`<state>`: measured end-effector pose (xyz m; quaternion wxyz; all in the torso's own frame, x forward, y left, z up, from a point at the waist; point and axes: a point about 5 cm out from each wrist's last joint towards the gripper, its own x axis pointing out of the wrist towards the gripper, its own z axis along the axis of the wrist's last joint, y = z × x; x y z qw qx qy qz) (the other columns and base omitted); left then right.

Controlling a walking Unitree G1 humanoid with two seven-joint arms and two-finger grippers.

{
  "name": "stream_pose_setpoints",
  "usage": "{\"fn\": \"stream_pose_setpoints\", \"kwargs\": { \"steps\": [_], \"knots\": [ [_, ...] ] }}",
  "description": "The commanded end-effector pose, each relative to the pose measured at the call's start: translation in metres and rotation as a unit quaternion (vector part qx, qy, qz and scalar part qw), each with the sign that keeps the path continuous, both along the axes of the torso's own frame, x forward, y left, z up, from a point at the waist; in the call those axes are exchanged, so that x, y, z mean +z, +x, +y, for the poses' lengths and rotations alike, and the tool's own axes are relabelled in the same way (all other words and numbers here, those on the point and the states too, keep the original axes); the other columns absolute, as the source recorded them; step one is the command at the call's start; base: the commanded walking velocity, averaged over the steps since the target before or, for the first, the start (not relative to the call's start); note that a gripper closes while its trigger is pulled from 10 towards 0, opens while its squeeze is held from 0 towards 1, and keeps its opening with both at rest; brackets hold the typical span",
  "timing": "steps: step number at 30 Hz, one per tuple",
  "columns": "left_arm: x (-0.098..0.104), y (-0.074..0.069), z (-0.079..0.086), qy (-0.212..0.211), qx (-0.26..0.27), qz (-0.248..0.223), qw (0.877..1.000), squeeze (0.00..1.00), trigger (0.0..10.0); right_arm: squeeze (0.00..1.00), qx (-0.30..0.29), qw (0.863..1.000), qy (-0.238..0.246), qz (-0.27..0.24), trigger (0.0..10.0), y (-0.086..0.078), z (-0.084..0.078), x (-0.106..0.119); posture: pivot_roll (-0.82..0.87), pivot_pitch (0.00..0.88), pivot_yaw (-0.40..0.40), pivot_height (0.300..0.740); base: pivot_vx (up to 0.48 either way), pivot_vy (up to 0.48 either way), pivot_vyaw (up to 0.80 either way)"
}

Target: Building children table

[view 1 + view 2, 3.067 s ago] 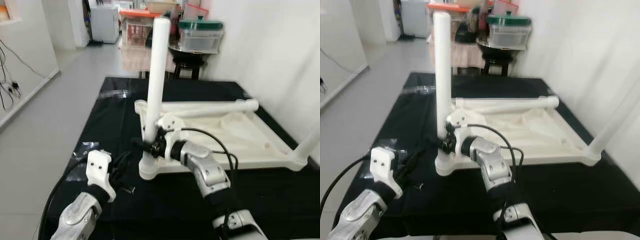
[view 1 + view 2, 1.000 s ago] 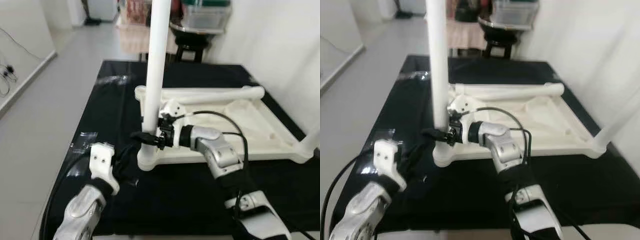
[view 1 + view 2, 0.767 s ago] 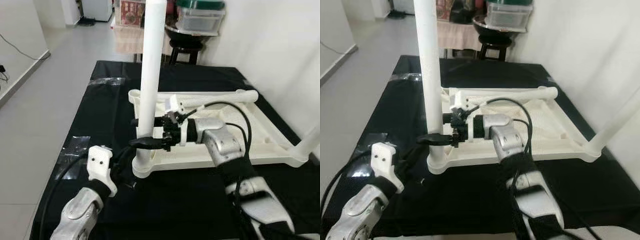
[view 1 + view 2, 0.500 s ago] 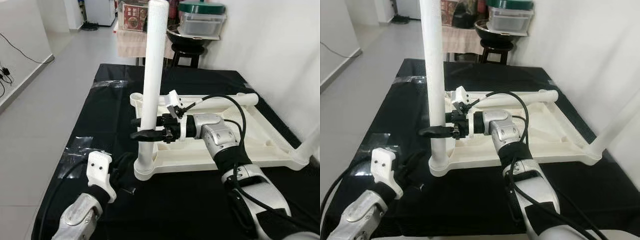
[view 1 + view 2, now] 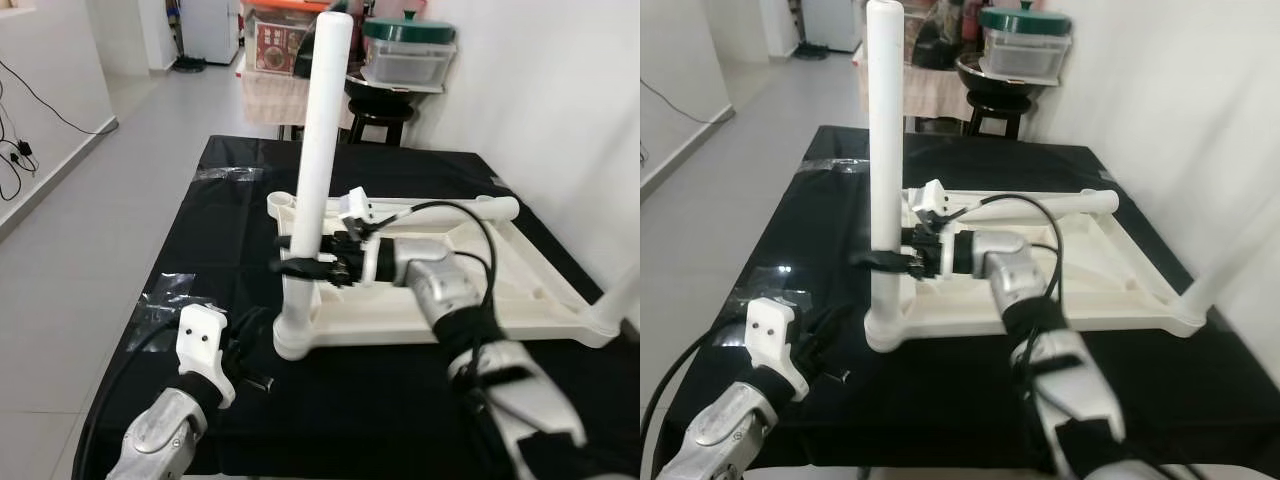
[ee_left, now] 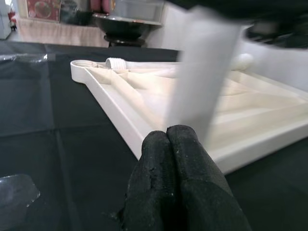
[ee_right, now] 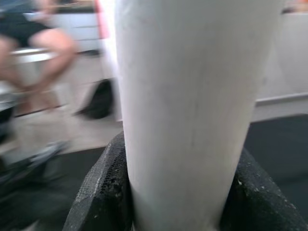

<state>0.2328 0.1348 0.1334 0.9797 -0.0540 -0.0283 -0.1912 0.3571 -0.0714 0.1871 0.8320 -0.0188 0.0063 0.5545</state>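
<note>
Two black fingers of the right gripper (image 5: 300, 265) are clamped around the upright white leg (image 5: 318, 150), one finger (image 7: 103, 190) on each side of it, less than halfway up. The leg stands in the near-left corner socket (image 5: 296, 340) of the upturned white tabletop (image 5: 520, 290), which lies flat on the desk (image 5: 180, 250) with its black cover. A second leg (image 5: 450, 210) lies along the tabletop's far edge, and a third leg (image 5: 620, 295) rises from the near-right corner at the picture's edge. The left gripper (image 6: 173, 144) rests low over the desk, just beside the near-left corner, its fingers pressed together with nothing between them. A clear plastic bag (image 5: 165, 290) lies on the desk's left part. Beyond the desk stands a dark stool (image 5: 385, 115) carrying a lidded plastic box (image 5: 408, 55).
</note>
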Motion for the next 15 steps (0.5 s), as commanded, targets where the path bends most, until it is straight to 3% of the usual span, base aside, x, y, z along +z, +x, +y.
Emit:
{"fn": "stream_pose_setpoints", "kwargs": {
  "steps": [1,2,3,4,13,14,15],
  "knots": [
    [0.002,-0.001,0.0,0.003,0.002,-0.007,1.0,0.0,10.0,0.0,-0.106,0.992,-0.057,0.044,0.0,-0.009,-0.003,-0.034,0.05,0.0,-0.081,0.74,0.0,0.0,0.0],
    [0.003,0.0,0.002,0.004,0.0,-0.007,1.0,0.0,10.0,0.0,-0.156,0.985,-0.074,0.022,0.0,-0.025,0.004,-0.04,0.04,0.0,-0.08,0.74,0.0,0.0,0.0],
    [0.003,0.0,0.002,0.004,0.0,-0.007,1.0,0.0,10.0,0.0,-0.156,0.985,-0.074,0.022,0.0,-0.025,0.004,-0.04,0.04,0.0,-0.08,0.74,0.0,0.0,0.0],
    [0.004,0.003,0.002,0.003,-0.006,-0.007,1.0,0.0,10.0,0.0,-0.203,0.976,-0.074,0.013,0.0,-0.03,0.007,-0.038,0.04,0.0,-0.076,0.74,0.0,0.0,0.0],
    [0.004,0.004,0.0,0.0,-0.001,-0.009,1.0,0.0,10.0,0.0,-0.201,0.976,-0.078,0.015,0.2,-0.018,0.013,-0.034,0.05,0.0,-0.103,0.74,0.0,0.0,0.0],
    [0.004,0.004,0.0,-0.001,0.003,-0.011,1.0,0.0,10.0,0.0,-0.182,0.981,-0.069,0.019,10.0,-0.017,0.017,-0.03,0.05,0.0,-0.106,0.74,0.0,0.0,0.0],
    [0.005,0.005,0.0,-0.002,0.004,-0.012,1.0,0.0,10.0,1.0,-0.15,0.987,-0.046,0.022,10.0,-0.014,0.02,-0.022,0.06,0.0,-0.106,0.74,0.0,0.0,0.0]
  ]
}}
